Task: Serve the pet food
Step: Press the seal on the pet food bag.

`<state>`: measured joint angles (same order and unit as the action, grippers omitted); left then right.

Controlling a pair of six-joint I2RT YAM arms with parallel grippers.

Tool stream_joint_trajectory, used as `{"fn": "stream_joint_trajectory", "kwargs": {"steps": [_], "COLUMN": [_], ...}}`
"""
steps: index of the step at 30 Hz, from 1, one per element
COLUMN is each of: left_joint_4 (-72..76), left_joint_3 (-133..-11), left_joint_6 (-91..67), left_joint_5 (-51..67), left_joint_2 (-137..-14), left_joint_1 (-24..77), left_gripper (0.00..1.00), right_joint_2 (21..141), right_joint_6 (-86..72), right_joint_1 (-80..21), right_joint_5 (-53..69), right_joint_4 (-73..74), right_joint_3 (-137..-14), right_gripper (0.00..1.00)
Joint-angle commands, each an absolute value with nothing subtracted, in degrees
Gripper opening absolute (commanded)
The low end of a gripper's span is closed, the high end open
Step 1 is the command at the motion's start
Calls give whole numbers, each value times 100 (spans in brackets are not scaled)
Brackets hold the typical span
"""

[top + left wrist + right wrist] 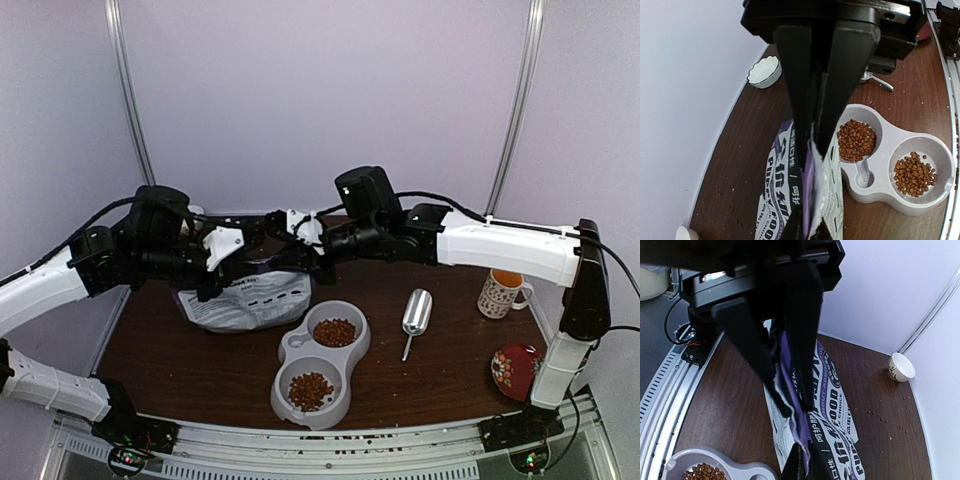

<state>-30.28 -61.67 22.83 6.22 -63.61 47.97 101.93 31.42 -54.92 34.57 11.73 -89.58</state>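
Observation:
The purple pet food bag [250, 300] stands at the back left of the table, its torn top edge pinched from both sides. My left gripper [218, 270] is shut on the top edge; in the left wrist view [812, 135] its fingers clamp the bag [780, 190]. My right gripper [300, 250] is shut on the same edge, which also shows in the right wrist view [797, 400] with the bag [840, 410] hanging below. Reddish-brown kibble [334, 332] lies in both compartments of the grey double bowl [290, 345].
A metal scoop [416, 312] lies right of the bowl. A patterned mug [502, 292] and a red plate [516, 368] stand at the right edge. A small white cup [901, 367] sits at the back left corner. Stray kibble crumbs dot the wood.

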Motion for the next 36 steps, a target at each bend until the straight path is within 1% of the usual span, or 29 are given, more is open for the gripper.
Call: {"fn": "stream_joint_trajectory", "kwargs": {"steps": [1, 8, 9, 11, 13, 14, 16, 17, 18, 20, 24, 26, 28, 33, 34, 36], "left_joint_4": [-2854, -2887, -2932, -3008, -3038, -3041, -3054, -3032, -3006, -2925, -2817, -2773, -2752, -2710, -2694, -2676], "left_joint_3": [-5826, -5744, -5739, -5705, -5623, -5572, -5448, -5383, -5327, -5247, -5275, -5306, -5310, -5279, -5270, -5265], "left_joint_6": [2423, 2425, 2393, 2305, 2237, 2207, 2193, 2175, 2164, 2118, 2049, 2035, 2009, 1961, 1952, 1943], "left_joint_5": [84, -82, -105, -114, -150, -189, -260, -277, -266, -193, -31, 29, 58, 116, 132, 139], "left_joint_2": [-6377, -6004, -5966, -5855, -5730, -5663, -5516, -5463, -5405, -5327, -5328, -5350, -5352, -5295, -5284, -5261], "left_joint_1": [4764, 4768, 4766, 4764, 4764, 4764, 4766, 4764, 4764, 4765, 4764, 4764, 4764, 4768, 4769, 4768], "left_gripper": [0, 0, 1, 16, 24, 22, 0, 0, 0, 0, 0, 0, 0, 0, 0, 2], "right_joint_2": [9973, 9846, 9870, 9931, 9961, 9974, 10006, 10015, 10035, 10102, 10343, 10442, 10520, 10655, 10672, 10696], "right_joint_6": [2967, 2981, 2995, 2982, 3009, 3018, 3051, 3072, 3101, 3137, 3235, 3278, 3299, 3460, 3484, 3543], "right_joint_1": [-5483, -5426, -5433, -5435, -5450, -5465, -5505, -5525, -5558, -5624, -5765, -5827, -5859, -5928, -5929, -5936], "right_joint_5": [3591, 3641, 3647, 3660, 3658, 3635, 3581, 3533, 3490, 3402, 3189, 3105, 3069, 2881, 2832, 2772], "right_joint_4": [692, 654, 695, 753, 770, 770, 804, 822, 853, 925, 1233, 1351, 1437, 1739, 1786, 1845], "right_joint_3": [-8851, -8733, -8769, -8829, -8844, -8846, -8874, -8895, -8928, -9071, -9438, -9592, -9709, -9879, -9889, -9892], "right_gripper": [0, 0, 0, 9, 21, 27, 44, 49, 52, 55, 54, 52, 47, 32, 27, 13]}}
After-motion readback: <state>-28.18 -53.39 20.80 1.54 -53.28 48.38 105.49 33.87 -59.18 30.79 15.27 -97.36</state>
